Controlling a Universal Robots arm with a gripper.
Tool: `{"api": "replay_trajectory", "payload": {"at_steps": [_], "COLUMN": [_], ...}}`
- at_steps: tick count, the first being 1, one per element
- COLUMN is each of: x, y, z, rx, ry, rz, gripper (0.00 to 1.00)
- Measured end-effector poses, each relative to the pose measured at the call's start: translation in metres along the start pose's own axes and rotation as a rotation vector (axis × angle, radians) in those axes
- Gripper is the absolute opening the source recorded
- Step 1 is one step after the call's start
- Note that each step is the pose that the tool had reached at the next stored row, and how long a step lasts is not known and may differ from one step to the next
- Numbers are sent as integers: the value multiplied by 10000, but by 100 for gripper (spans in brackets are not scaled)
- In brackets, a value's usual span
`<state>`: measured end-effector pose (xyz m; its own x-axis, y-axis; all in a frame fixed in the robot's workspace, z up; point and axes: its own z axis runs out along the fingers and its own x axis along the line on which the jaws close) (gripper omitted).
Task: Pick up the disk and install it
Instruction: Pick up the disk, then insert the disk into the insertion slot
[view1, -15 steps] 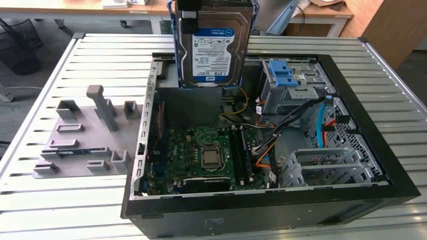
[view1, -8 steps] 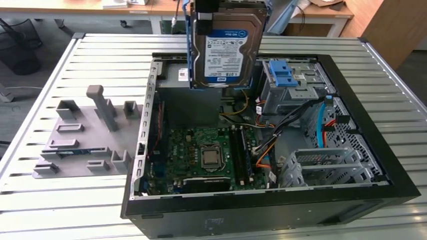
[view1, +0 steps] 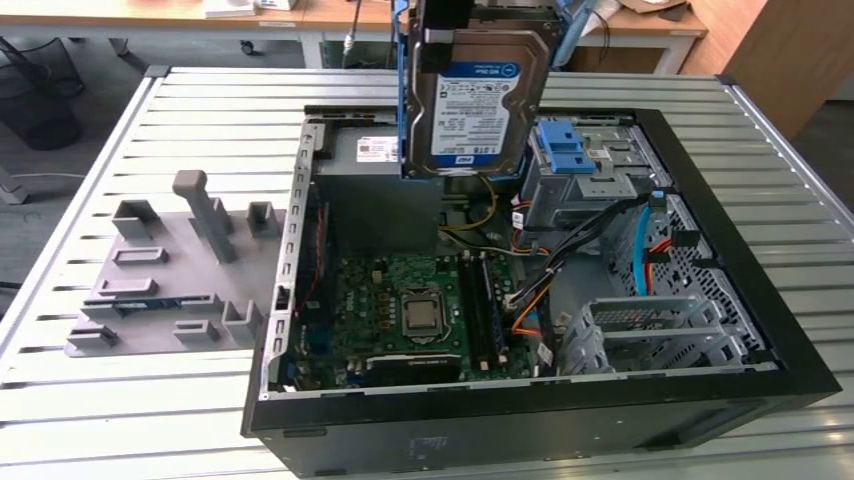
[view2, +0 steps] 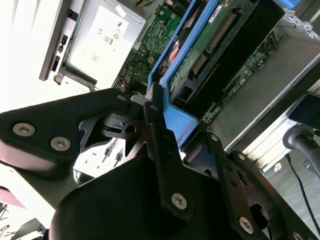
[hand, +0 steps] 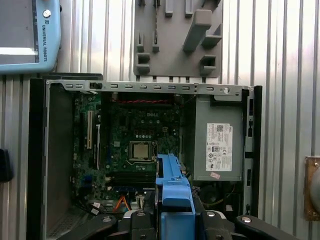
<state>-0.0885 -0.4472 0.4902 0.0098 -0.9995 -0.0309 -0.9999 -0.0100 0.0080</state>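
the gripper (view2: 150, 102) was closed on the blue bracket (view2: 175, 117) of the hard drive (view1: 475, 100), which hung upright above the open computer case (view1: 747, 330). gripped at its edge, it could swing and strike the drive cage (view1: 587, 190).

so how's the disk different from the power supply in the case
The disk hangs upright above the open case, gripped by the claw at its blue bracket; the power supply sits mounted inside that case. The disk is silver with a white-and-blue label; the power supply is plain grey with a white sticker. The disk is a flat slab, the power supply a bulky box. Both are rectangular and labelled.
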Motion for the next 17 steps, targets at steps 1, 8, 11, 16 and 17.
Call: {"api": "replay_trajectory", "payload": {"at_steps": [1,8,11,16,17], "x": [0,0,0,24,40], "y": [0,-8,-9,-10,-9], "z": [0,0,0,0,2], "rx": [1,0,0,1,1], "ry": [1,16,18,20,19], "rz": [0,1,1,-1,0], "gripper": [36,36,36,36,36]}}
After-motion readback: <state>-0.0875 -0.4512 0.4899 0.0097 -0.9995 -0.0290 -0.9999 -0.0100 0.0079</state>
